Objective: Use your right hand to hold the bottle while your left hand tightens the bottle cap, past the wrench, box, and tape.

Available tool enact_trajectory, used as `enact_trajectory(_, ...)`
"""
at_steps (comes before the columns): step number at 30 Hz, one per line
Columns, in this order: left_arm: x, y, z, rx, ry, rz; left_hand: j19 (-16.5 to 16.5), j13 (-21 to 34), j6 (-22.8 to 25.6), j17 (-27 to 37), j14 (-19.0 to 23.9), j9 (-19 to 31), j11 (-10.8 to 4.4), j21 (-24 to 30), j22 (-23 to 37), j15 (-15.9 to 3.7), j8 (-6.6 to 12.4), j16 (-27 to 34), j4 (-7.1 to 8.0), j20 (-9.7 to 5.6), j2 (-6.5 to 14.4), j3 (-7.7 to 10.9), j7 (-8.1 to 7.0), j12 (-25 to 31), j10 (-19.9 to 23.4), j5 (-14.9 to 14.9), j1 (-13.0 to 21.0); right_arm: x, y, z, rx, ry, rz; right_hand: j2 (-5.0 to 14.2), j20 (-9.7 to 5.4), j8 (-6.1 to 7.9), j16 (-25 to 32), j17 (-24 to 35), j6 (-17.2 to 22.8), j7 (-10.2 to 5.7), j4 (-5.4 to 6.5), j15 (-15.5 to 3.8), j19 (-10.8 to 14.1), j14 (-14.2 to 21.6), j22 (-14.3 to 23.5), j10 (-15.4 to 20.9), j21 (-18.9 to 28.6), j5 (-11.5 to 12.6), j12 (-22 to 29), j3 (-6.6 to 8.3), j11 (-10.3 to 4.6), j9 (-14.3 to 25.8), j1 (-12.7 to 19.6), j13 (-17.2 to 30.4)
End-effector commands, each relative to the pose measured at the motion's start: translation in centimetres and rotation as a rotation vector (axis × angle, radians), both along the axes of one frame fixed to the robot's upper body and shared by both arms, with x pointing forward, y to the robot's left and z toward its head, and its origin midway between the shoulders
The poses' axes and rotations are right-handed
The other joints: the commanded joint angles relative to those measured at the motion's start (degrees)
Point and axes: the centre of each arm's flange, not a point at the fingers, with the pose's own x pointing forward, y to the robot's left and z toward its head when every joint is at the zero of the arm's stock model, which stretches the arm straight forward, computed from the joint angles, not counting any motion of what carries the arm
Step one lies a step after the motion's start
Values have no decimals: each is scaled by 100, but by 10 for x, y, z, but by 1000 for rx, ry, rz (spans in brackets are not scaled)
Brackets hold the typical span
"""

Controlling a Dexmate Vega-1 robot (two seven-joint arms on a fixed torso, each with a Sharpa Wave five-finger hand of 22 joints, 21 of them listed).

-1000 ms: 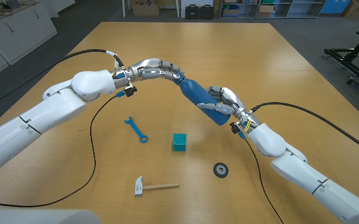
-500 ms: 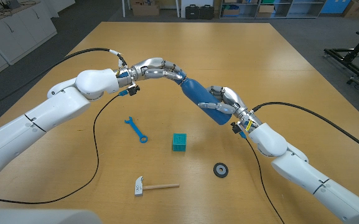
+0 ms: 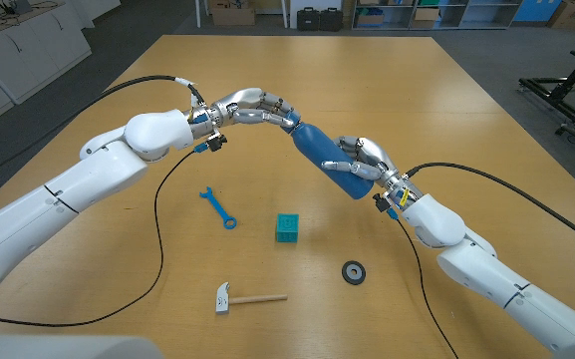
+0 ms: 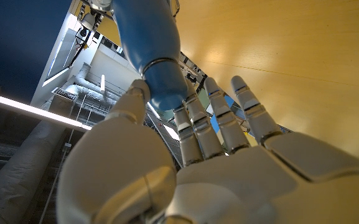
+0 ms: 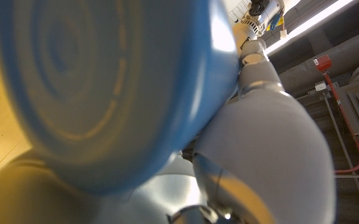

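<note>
A blue bottle (image 3: 323, 158) is held tilted above the middle of the table, its cap end pointing toward my left arm. My right hand (image 3: 364, 163) grips its lower body. My left hand (image 3: 257, 107) holds its fingers extended at the cap end. In the left wrist view my left hand (image 4: 191, 162) has its thumb and fingers extended beside the bottle's neck (image 4: 163, 78). In the right wrist view the bottle's round base (image 5: 98, 87) sits close against my right hand (image 5: 260, 149).
On the table nearer me lie a blue wrench (image 3: 218, 207), a teal box (image 3: 286, 227), a dark roll of tape (image 3: 353, 271) and a small hammer (image 3: 247, 297). Black cables (image 3: 157, 219) trail across the wood from both arms.
Both hands and the bottle have shifted slightly toward the far side and to the right; the finger poses are unchanged.
</note>
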Motion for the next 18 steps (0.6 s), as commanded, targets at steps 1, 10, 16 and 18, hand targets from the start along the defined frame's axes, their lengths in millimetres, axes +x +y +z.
enact_trajectory(1,5,-6,-4,-25,-26,-56,47,18,152,7,70,29,-392,-12,-1,-837,69,-29,-15,-54,552,294,-127,-6,339,34,640,7,10,7,20,89,207,1562,-863,34,-12,39,1499,-1400,59,-1190,41,822,-1,1389,56,32,42,159,-1323,15,1541,9)
enact_trajectory(10,7,-16,-2,-2,-52,-86,118,33,410,48,170,18,-500,-31,-1,-942,157,-32,-71,-186,624,359,-397,-23,539,56,1064,9,21,10,1,160,346,1567,-864,28,-5,54,1489,-1400,57,-1188,84,877,-14,1408,88,30,11,169,-1321,12,1547,-14)
enact_trajectory(16,6,-18,0,34,-62,-87,110,29,431,83,188,5,-510,-64,-3,-980,147,-34,-86,-274,678,367,-521,-79,629,85,1495,9,21,11,0,191,398,1555,-864,27,-13,60,1493,-1388,49,-1189,102,891,-25,1419,104,27,-10,175,-1323,11,1552,-29)
enact_trajectory(18,6,-17,0,43,-62,-87,95,30,414,87,176,2,-509,-74,-4,-985,134,-41,-87,-287,688,366,-530,-99,627,93,1596,9,20,11,1,194,402,1553,-864,28,-13,62,1496,-1390,52,-1184,105,896,-27,1419,107,26,-10,173,-1324,10,1547,-23)
